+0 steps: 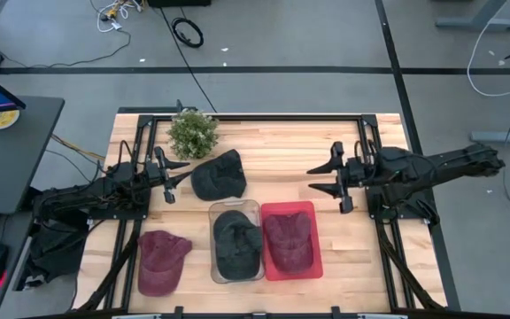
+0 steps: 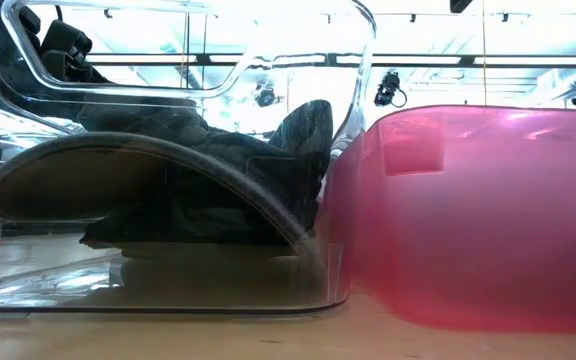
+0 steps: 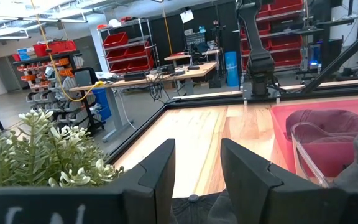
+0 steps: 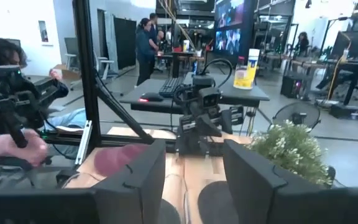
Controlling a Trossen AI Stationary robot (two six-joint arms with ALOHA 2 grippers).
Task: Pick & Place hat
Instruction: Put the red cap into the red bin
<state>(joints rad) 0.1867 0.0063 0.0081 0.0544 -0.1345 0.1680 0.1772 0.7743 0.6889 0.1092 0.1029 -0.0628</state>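
Wooden counter [image 1: 326, 151] carries four hats, two bins and a plant [image 1: 192, 133]. We note one black hat [image 1: 219, 175] lying loose near the middle, just beside the plant, and one maroon hat [image 1: 162, 260] loose at the near left edge. A second black hat [image 1: 237, 242] sits in the clear bin [image 1: 212, 213]; a second maroon hat [image 1: 289, 239] sits in the red bin [image 1: 313, 232], the two bins side by side.

Left gripper [image 1: 168, 180] hovers just beside the loose black hat, jaws standing apart and holding nothing. Right gripper [image 1: 328, 178] waits above bare counter, well apart from that hat, jaws partly open and likewise holding nothing.

We judge the hat light, soft in the crown and stiffer at the brim; cloth will fold and slip, so a pinch on the brim edge or a gathered crown fold seems soundest. Plant leaves stand close by the left gripper and could be brushed. Clear bin's wall lies near the hat's front side.
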